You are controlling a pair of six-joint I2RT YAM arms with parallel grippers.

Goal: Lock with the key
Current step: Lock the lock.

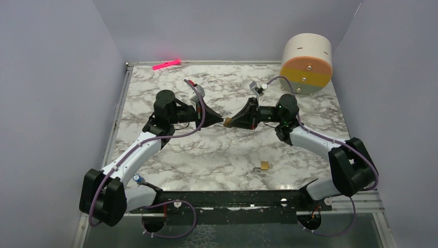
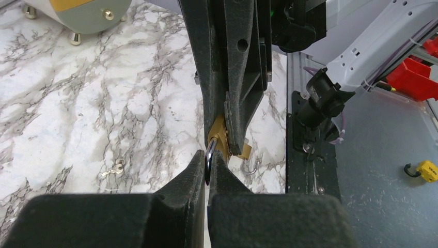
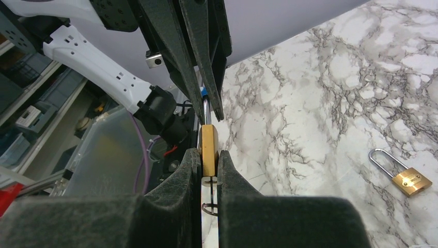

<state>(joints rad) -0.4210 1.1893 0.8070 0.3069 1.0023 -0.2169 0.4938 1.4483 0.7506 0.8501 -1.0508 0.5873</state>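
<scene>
Tiny silver metal key (image 2: pixel 119 167) lies loose on the marble counter (image 1: pixel 206 155), midway between its side edges, beneath the small brass padlock (image 3: pixel 208 139) braced for locking: right claw (image 3: pixel 208 155) clamps its body, left claw (image 2: pixel 207 161) pinches its shackle (image 3: pixel 206 109).

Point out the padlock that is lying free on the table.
The brass padlock lying flat near the table's front edge, untouched. The other padlock is held off it: body in the right tool, shackle in the left tool.
</scene>
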